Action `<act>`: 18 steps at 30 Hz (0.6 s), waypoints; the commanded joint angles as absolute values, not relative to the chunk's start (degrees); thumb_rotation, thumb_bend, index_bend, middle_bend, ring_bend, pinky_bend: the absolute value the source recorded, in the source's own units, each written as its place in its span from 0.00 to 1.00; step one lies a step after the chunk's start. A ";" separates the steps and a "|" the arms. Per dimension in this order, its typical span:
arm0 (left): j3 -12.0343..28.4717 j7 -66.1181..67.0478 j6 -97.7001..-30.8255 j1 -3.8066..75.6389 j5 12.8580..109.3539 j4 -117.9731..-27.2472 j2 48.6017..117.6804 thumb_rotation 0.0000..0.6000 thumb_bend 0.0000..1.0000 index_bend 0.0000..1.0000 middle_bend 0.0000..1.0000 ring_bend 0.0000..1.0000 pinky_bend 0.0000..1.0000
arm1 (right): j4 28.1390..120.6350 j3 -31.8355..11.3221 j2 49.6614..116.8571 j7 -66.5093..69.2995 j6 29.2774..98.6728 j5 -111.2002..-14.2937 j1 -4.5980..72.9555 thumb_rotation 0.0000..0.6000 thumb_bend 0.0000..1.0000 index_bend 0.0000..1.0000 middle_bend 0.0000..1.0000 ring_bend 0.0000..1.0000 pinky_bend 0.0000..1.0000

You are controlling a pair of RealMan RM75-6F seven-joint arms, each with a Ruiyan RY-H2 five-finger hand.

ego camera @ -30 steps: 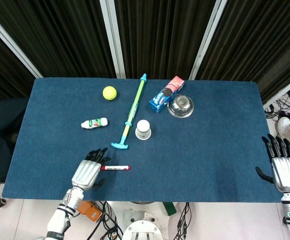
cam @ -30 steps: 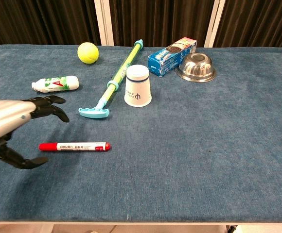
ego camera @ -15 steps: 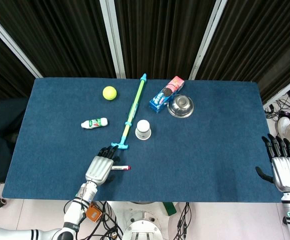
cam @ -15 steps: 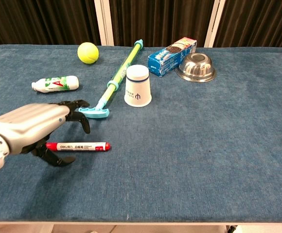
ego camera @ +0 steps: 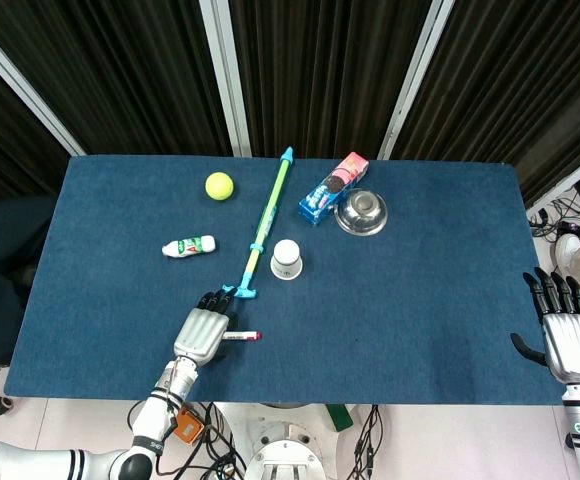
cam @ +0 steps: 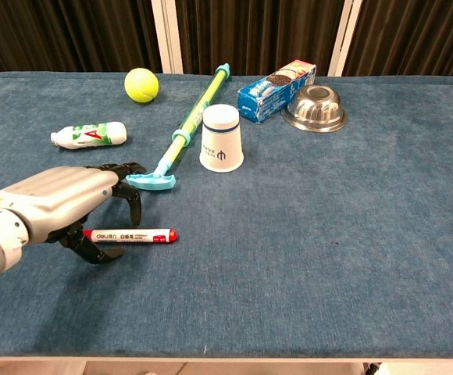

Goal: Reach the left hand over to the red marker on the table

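Left robot hand [cam: 58,205] nearer red-capped white marker [cam: 133,235]

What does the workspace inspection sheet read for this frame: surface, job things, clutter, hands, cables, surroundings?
Surface: blue cloth table, flat.
Job's things: red marker lies flat near the front edge; its left end is hidden under the left hand.
Clutter: tennis ball, small bottle on its side, teal pump toy, white paper cup upside down, cookie box, metal bowl upside down.
Hands: left hand arched over the marker's left end, fingers apart, contact unclear; right hand at the table's right edge, fingers spread, holding nothing.
Cables: some on the floor by the base and at right.
Surroundings: dark curtains with white posts.
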State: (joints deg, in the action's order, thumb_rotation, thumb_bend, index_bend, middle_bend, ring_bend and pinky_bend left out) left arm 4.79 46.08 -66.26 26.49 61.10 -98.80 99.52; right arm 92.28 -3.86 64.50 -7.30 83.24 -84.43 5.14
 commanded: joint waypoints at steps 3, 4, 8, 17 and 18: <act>4.67 45.67 -66.45 27.12 61.05 -98.26 99.91 1.00 0.29 0.47 0.00 0.00 0.10 | 92.28 -3.89 64.48 -7.24 83.15 -84.36 5.20 1.00 0.35 0.11 0.08 0.06 0.00; 4.63 45.57 -66.55 27.24 60.99 -98.14 99.98 1.00 0.29 0.48 0.00 0.00 0.10 | 92.29 -3.88 64.47 -7.25 83.11 -84.36 5.22 1.00 0.35 0.11 0.08 0.06 0.00; 4.32 45.67 -66.79 27.53 60.22 -97.71 100.17 1.00 0.30 0.51 0.00 0.00 0.10 | 92.32 -3.87 64.47 -7.17 82.96 -84.26 5.26 1.00 0.35 0.11 0.08 0.06 0.00; 4.50 45.59 -67.48 28.56 59.77 -98.53 99.19 1.00 0.44 0.55 0.00 0.00 0.10 | 92.45 -3.87 64.38 -6.77 82.97 -84.20 5.24 1.00 0.35 0.11 0.08 0.07 0.00; 4.64 45.82 -67.94 28.69 60.25 -99.05 98.74 1.00 0.45 0.55 0.00 0.00 0.10 | 92.46 -3.86 64.36 -6.70 82.95 -84.20 5.24 1.00 0.35 0.11 0.08 0.06 0.00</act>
State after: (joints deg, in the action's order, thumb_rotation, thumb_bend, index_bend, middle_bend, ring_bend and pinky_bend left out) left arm 4.47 45.67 -67.47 28.50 59.76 -98.55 99.20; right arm 92.45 -3.86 64.36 -6.70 82.96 -84.20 5.24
